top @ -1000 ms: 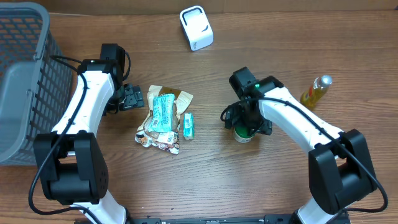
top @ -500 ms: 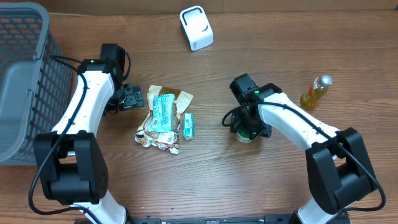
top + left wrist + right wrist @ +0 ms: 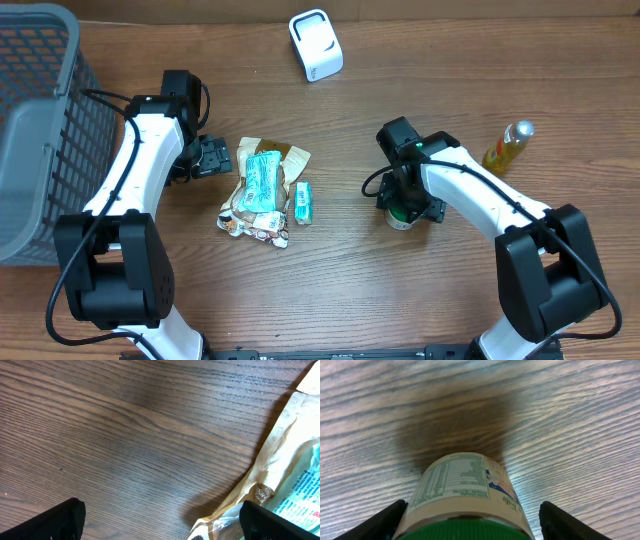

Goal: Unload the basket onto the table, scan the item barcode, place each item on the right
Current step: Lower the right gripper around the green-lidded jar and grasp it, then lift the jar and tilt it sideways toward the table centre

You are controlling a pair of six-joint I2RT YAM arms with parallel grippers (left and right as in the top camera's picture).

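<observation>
A small jar [image 3: 465,490] with a green cap and a printed label stands upright on the wooden table. In the overhead view the jar [image 3: 399,220] is mostly covered by my right gripper [image 3: 406,205]. In the right wrist view the right gripper [image 3: 470,527] straddles the jar just below the cap. The left finger sits close against the jar. A gap shows before the right finger [image 3: 570,522], so the gripper is open. A white scanner [image 3: 316,45] stands at the back. My left gripper [image 3: 212,157] hovers open beside the snack packets [image 3: 295,475], with nothing in it.
A grey mesh basket [image 3: 40,120] fills the left edge. A pile of snack packets [image 3: 262,190] and a small teal packet [image 3: 303,201] lie mid-table. A yellow bottle [image 3: 507,146] stands to the right of my right arm.
My right gripper has shifted slightly right and down around the jar, and its fingers narrowed, then eased a little. The left arm has not moved.
</observation>
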